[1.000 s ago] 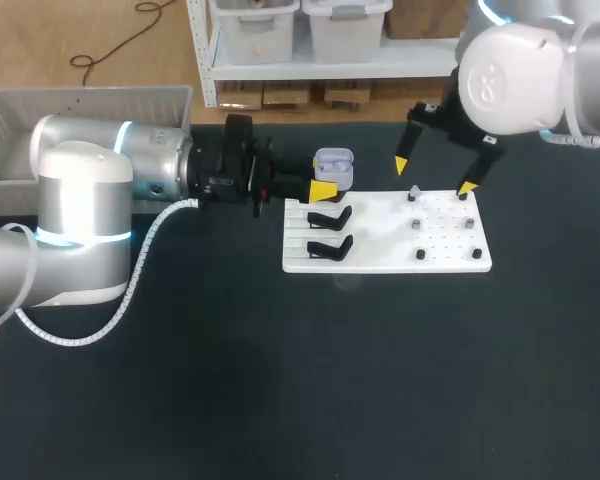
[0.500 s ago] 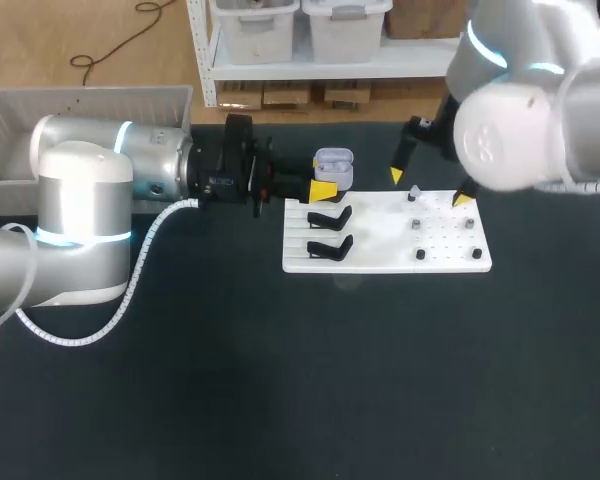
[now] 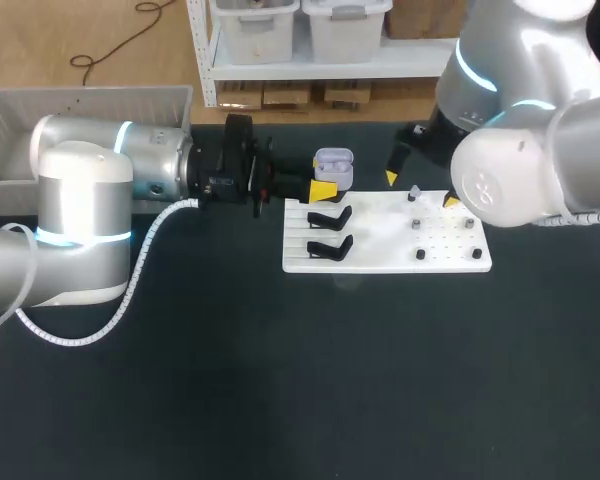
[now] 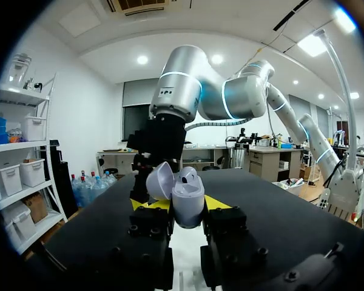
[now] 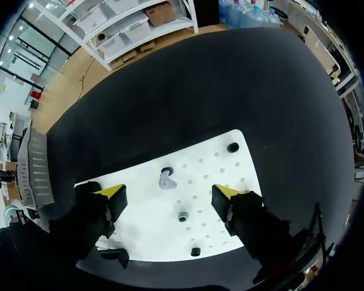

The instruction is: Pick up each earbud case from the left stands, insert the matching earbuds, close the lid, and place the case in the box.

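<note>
A lavender earbud case (image 3: 333,166) with its lid up is held at the white board's (image 3: 385,258) back left corner, my left gripper (image 3: 325,180) shut on it. In the left wrist view the open case (image 4: 187,200) sits between the yellow fingertips (image 4: 147,204). My right gripper (image 3: 420,189) hangs open over the board's back right part. Below it, between its spread fingers (image 5: 111,194) and untouched, a small grey earbud (image 5: 166,180) stands on a peg. My right gripper (image 5: 168,193) holds nothing. A pale crate (image 3: 10,125) sits at the far left.
Two black stands (image 3: 330,217) (image 3: 330,247) occupy the board's left half. Several small dark pegs (image 5: 182,216) (image 5: 233,147) dot its right half. Dark tabletop (image 3: 300,380) spreads in front of the board.
My right arm has swung round and lowered its gripper closer to the board, over the earbud. The left arm and the case have stayed still.
</note>
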Robot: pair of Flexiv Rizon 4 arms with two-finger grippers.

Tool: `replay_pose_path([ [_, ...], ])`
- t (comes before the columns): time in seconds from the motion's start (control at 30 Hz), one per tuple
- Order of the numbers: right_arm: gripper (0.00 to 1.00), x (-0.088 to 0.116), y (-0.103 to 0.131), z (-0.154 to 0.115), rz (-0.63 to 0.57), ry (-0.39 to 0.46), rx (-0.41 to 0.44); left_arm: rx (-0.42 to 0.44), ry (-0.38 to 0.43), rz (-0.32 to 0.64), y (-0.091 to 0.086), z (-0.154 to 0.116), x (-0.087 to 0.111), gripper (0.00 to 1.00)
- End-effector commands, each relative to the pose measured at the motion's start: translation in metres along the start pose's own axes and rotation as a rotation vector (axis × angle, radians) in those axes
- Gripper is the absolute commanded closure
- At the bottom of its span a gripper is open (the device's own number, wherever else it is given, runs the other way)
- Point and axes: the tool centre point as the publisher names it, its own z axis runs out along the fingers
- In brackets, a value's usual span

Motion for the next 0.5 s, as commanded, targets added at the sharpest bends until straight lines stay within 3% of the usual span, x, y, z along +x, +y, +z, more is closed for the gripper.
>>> replay_pose_path([
  [0.03,0.31,-0.003,0.002,0.001,0.008,0.007,0.010,-0.002,-0.002,0.002,0.000,0.000,0.001,1.00],
  [0.17,0.51,-0.005,0.002,0.005,0.012,0.019,0.024,-0.002,-0.002,0.002,0.000,0.000,0.001,1.00],
  [0.5,0.56,-0.008,0.003,0.013,0.013,0.031,0.037,-0.002,-0.002,0.002,0.000,0.000,0.001,1.00],
])
